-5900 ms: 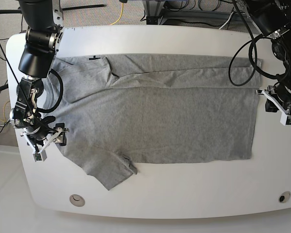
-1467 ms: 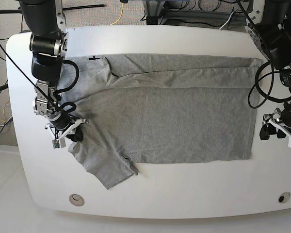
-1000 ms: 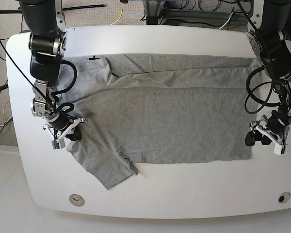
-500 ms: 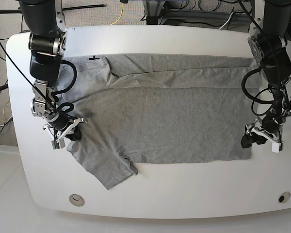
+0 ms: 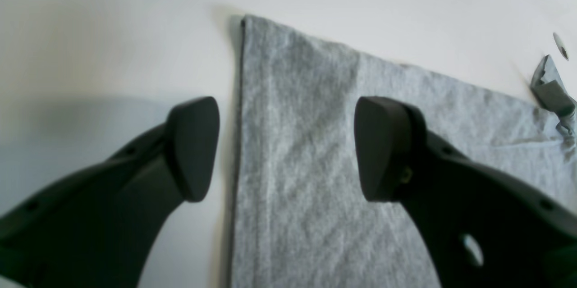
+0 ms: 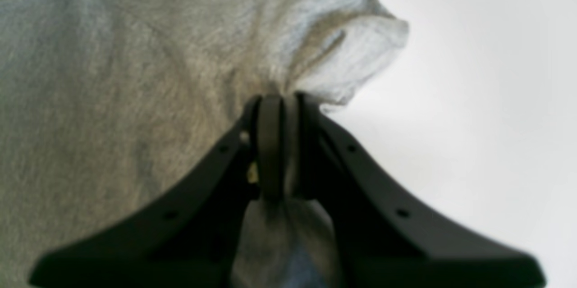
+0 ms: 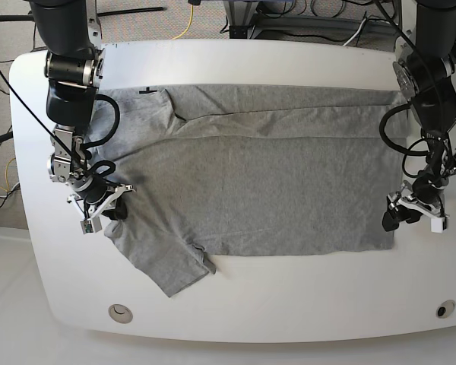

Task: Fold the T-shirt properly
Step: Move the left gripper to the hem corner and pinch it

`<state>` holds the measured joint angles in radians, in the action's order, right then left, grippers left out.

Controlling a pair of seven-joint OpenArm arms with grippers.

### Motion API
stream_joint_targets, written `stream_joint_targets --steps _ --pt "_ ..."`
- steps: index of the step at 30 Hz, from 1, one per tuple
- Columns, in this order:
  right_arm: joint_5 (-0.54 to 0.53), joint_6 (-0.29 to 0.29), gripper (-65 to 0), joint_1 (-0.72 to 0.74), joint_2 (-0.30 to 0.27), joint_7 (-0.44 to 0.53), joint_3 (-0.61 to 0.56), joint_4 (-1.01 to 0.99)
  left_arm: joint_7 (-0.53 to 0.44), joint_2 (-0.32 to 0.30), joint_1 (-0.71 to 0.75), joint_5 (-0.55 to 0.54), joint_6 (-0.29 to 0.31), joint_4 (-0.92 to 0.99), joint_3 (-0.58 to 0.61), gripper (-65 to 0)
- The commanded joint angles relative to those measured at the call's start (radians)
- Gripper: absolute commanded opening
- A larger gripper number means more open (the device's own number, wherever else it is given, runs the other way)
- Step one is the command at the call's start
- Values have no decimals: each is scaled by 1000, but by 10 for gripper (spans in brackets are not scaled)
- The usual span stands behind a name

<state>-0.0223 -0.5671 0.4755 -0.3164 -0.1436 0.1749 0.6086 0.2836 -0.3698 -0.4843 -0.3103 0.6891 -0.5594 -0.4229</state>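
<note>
The grey T-shirt (image 7: 258,190) lies spread flat on the white table (image 7: 289,61), its top edge folded over and one sleeve (image 7: 178,272) sticking out toward the front. My right gripper (image 7: 99,211) is at the shirt's left edge above that sleeve. The right wrist view shows my right gripper (image 6: 279,112) shut on a bunched pinch of the T-shirt (image 6: 112,98). My left gripper (image 7: 412,216) is low at the hem's front right corner. In the left wrist view my left gripper (image 5: 288,148) is open and straddles the hem of the T-shirt (image 5: 315,144), one finger over bare table, one over cloth.
Round plugs sit in the table near the front left (image 7: 121,312) and the front right (image 7: 443,309). Cables and stand legs (image 7: 289,19) lie behind the table. A small black mark (image 7: 147,91) shows at the shirt's upper left.
My left gripper has come in from off the shirt's right side to the hem's front corner and barely shifted in the last half second. My right gripper has closed on the cloth.
</note>
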Motion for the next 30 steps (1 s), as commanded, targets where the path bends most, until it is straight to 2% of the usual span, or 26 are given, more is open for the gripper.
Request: stream_joint_targets --steps 1,8,16,30 --pt "51 14 -579 1 -16 -83 -4 -2 -28 -30 -30 -19 4 -15 20 -205" --pt "51 14 -579 1 -14 -83 -4 -2 -28 -31 -30 -19 -13 -15 48 -205" --pt "51 14 -579 1 -14 -83 -4 -2 -28 -31 -24 -19 -81 -14 48 -205" --pt "51 14 -579 -1 -13 -83 -4 -2 -22 -27 -11 -17 -85 -14 52 -205"
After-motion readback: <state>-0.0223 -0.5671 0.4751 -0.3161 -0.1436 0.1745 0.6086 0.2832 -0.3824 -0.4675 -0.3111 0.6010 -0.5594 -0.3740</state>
